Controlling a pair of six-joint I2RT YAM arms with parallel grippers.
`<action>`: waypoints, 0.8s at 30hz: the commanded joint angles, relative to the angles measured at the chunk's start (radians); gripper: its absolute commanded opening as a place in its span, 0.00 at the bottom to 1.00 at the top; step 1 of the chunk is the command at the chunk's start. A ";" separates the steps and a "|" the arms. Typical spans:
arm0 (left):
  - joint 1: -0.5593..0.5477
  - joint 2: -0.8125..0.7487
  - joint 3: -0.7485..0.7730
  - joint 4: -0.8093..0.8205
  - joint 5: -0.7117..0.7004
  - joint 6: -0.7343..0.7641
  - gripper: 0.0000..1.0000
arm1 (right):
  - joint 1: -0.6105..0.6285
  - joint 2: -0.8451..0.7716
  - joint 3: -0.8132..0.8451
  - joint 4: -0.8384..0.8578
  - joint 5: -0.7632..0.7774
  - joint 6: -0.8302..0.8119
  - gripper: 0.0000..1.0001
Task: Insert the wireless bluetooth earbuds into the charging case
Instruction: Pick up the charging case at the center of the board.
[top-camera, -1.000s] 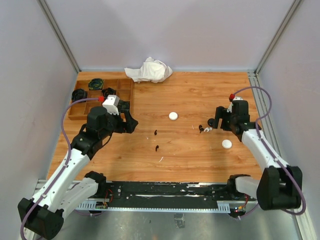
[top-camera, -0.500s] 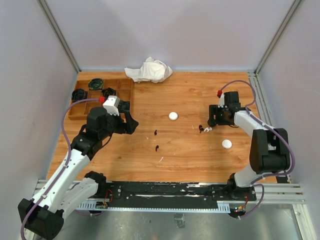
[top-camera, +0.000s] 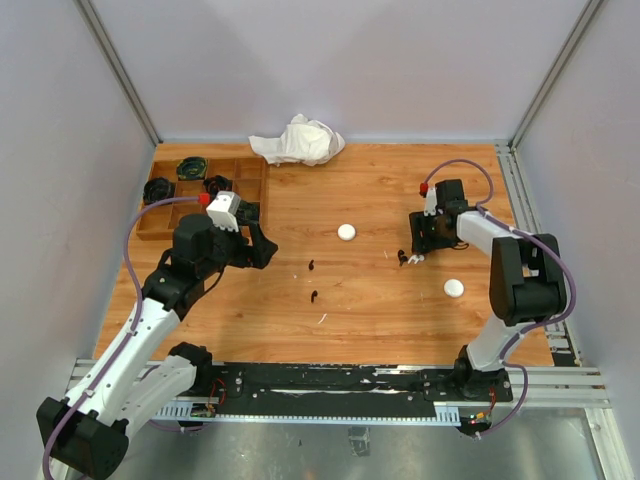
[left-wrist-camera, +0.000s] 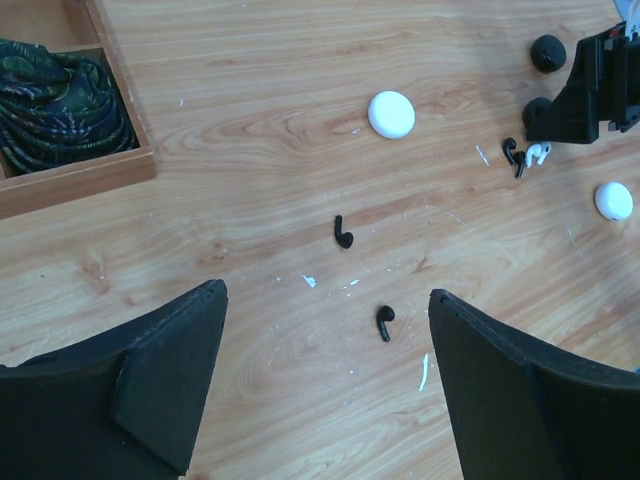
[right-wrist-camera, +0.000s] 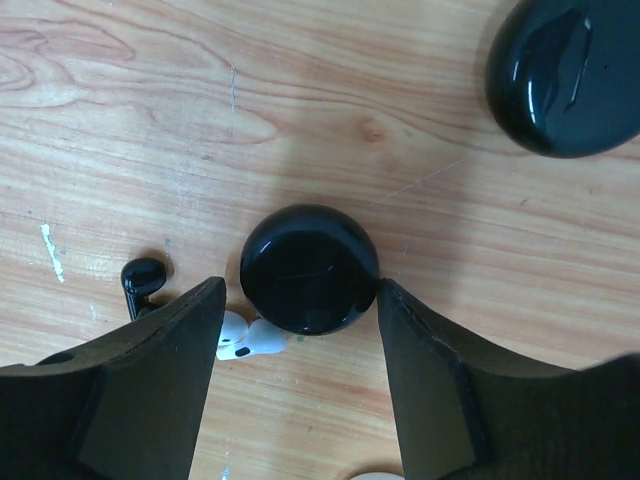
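A round black charging case (right-wrist-camera: 310, 268) lies on the wood between the fingers of my right gripper (right-wrist-camera: 300, 290). The right finger touches its edge and the left finger stands a small gap off, so the jaws are open around it. Two white earbuds (right-wrist-camera: 250, 340) lie against the case's near side, with a black earbud (right-wrist-camera: 143, 280) just left of them. In the top view the right gripper (top-camera: 420, 240) covers that case. My left gripper (left-wrist-camera: 325, 300) hangs wide open above two loose black earbuds (left-wrist-camera: 343, 232) (left-wrist-camera: 384, 322), holding nothing.
A second black case (right-wrist-camera: 565, 75) sits beyond the right gripper. Two white cases (top-camera: 346, 231) (top-camera: 454, 288) lie on the table. A wooden tray (top-camera: 255, 175) with dark items stands at the far left, a crumpled white cloth (top-camera: 298, 140) at the back. A thin white sliver (left-wrist-camera: 424, 370) lies near the left gripper.
My right arm has swung away from the near edge and to the left, bringing its gripper down around the black case with its jaws narrowing. The left arm has not moved.
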 joint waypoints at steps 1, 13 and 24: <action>0.009 -0.008 -0.010 0.031 0.023 0.015 0.88 | 0.015 0.026 0.030 -0.039 0.034 -0.036 0.63; 0.009 0.011 -0.016 0.068 0.089 -0.015 0.87 | 0.077 0.005 0.018 -0.027 0.066 -0.034 0.48; 0.008 0.063 -0.068 0.283 0.236 -0.205 0.81 | 0.291 -0.245 -0.077 0.119 0.166 0.048 0.43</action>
